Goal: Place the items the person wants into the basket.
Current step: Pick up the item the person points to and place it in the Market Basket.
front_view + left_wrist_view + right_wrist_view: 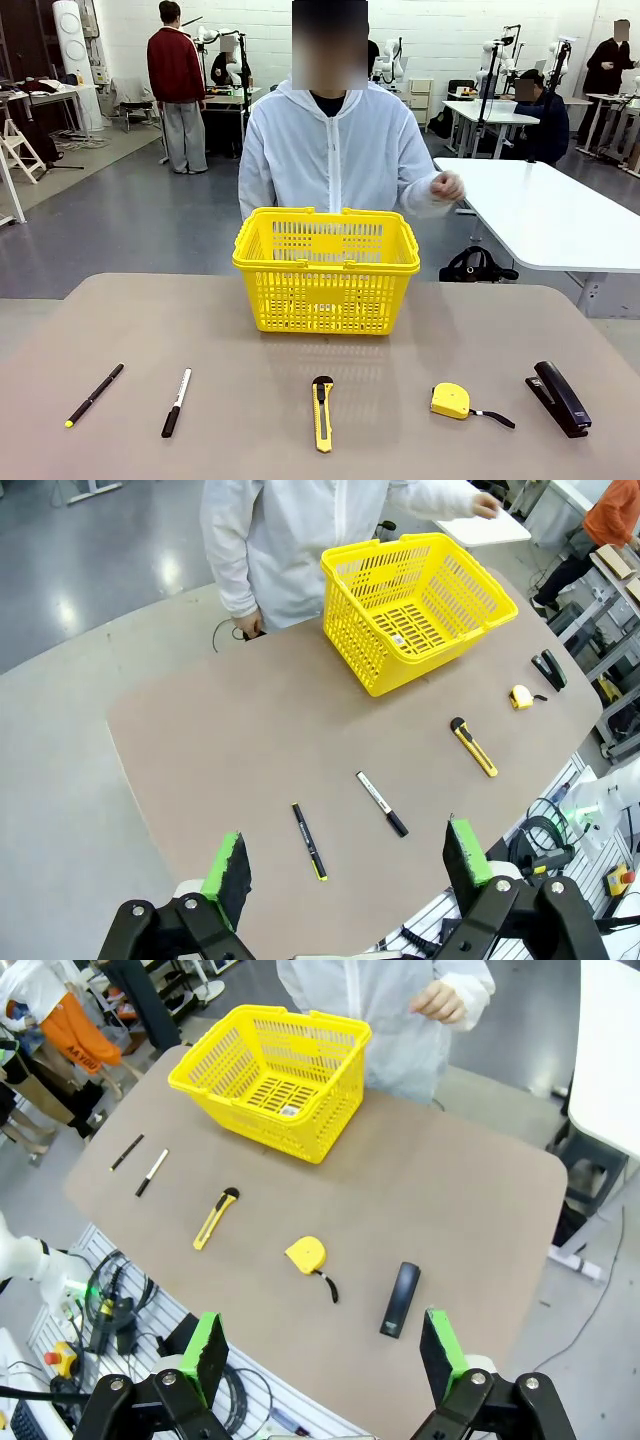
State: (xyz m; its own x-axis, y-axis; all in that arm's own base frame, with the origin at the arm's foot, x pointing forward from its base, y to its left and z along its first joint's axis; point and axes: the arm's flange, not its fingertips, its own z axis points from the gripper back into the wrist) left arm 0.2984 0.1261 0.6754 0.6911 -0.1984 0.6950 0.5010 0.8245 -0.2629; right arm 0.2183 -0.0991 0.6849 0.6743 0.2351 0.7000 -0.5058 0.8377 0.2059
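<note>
Both marker [177,402], knife [322,414]: long axes toward basket [326,300]

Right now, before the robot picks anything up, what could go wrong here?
1. The marker lies near the similar slim pen, so the wrong one might get picked.
2. The knife lies flat on the table; a grasp could slip or push it away.
3. The person's hand is raised near the basket and might get in the way of a drop.

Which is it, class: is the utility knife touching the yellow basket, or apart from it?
Apart. The front view shows a strip of bare table between the utility knife and the yellow basket.
</note>
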